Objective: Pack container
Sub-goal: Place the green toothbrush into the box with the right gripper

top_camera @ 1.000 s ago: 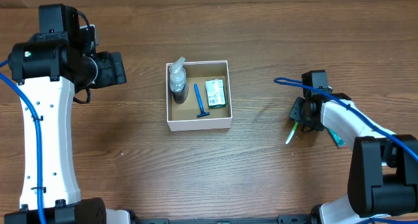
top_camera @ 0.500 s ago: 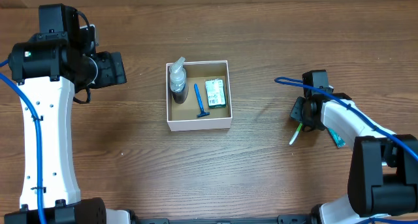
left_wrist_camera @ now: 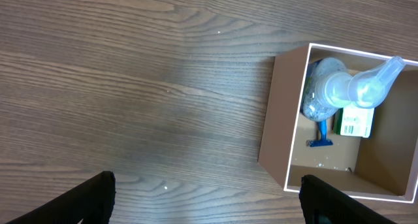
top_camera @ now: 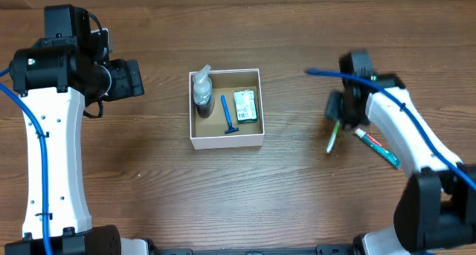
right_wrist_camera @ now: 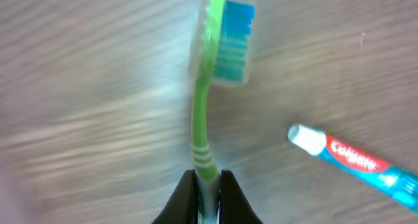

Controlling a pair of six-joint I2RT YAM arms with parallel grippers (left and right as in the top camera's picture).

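Observation:
The container [top_camera: 226,142] is a small white-walled box, brown inside, at the table's middle. It holds a clear pump bottle [top_camera: 202,91], a blue razor [top_camera: 227,115] and a green-labelled packet [top_camera: 245,106]. It also shows in the left wrist view [left_wrist_camera: 287,168]. My right gripper [right_wrist_camera: 208,185] is shut on the handle of a green toothbrush [right_wrist_camera: 208,87] with blue bristles, held above the table right of the container [top_camera: 333,138]. A toothpaste tube [top_camera: 379,148] lies on the table beside it [right_wrist_camera: 356,162]. My left gripper [left_wrist_camera: 206,201] is open and empty, left of the container.
The wooden table [top_camera: 149,181] spreads around the box. The left arm's white body [top_camera: 52,151] stands at the left side. A blue cable [top_camera: 327,73] runs along the right arm.
My right gripper has lifted with the toothbrush and shifted slightly toward the far side; the toothpaste tube is now uncovered on the table. The left arm has not moved.

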